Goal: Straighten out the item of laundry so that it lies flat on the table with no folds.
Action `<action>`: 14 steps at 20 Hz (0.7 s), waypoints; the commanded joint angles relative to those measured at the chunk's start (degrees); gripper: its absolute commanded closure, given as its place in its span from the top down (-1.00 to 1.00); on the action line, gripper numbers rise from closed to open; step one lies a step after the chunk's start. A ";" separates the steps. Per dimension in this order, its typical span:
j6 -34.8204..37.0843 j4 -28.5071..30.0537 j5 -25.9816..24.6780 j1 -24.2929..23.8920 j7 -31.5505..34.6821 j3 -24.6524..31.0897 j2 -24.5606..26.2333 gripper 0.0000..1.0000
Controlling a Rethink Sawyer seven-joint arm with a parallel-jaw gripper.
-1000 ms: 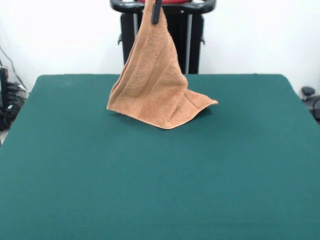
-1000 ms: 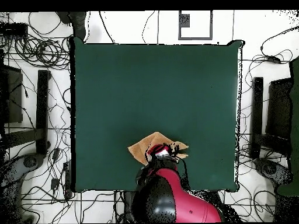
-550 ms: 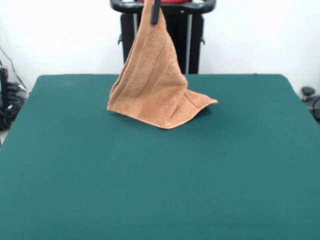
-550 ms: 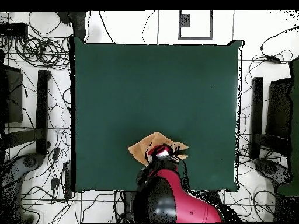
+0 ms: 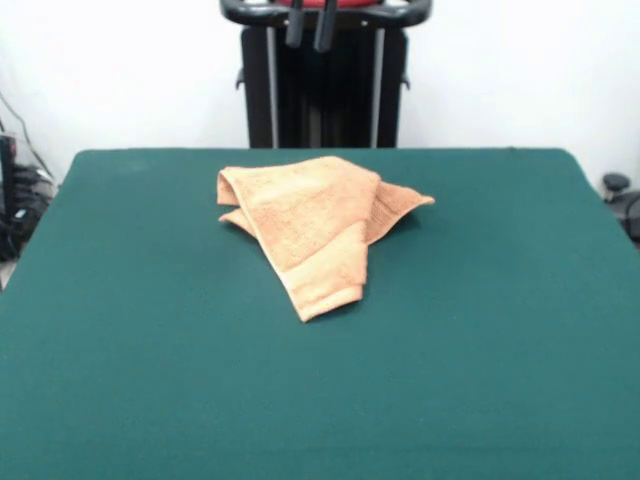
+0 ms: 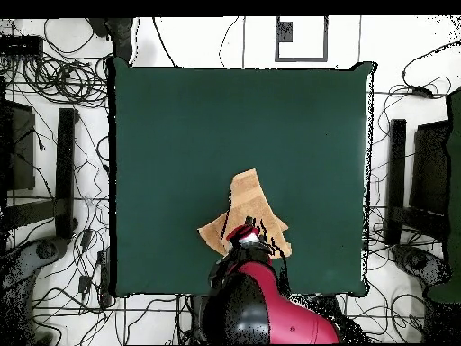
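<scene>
Claw [image 5: 310,28]: 2 fingers spread apart, empty, hanging directly above the towel. Towel [image 5: 312,222]: orange-tan terry, crumpled in folded layers, 1 flap pointing away from the claw. Table [image 5: 480,340]: green, towel lying near its claw-side edge.

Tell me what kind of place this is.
Probably a robotics lab test bench: a green felt table holding only a crumpled towel, a red robot arm at its edge, and loose cables all around the floor.
</scene>
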 commanded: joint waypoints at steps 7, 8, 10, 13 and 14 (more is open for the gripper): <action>-2.08 4.21 -2.40 0.88 4.30 4.64 3.17 1.00; -2.06 4.29 -2.39 0.72 4.26 4.77 3.08 1.00; -2.18 4.38 -2.36 0.62 4.31 4.92 3.08 1.00; -2.50 4.48 -2.38 0.55 4.41 5.05 3.17 1.00; -2.45 4.54 -2.29 0.58 4.50 5.06 3.08 1.00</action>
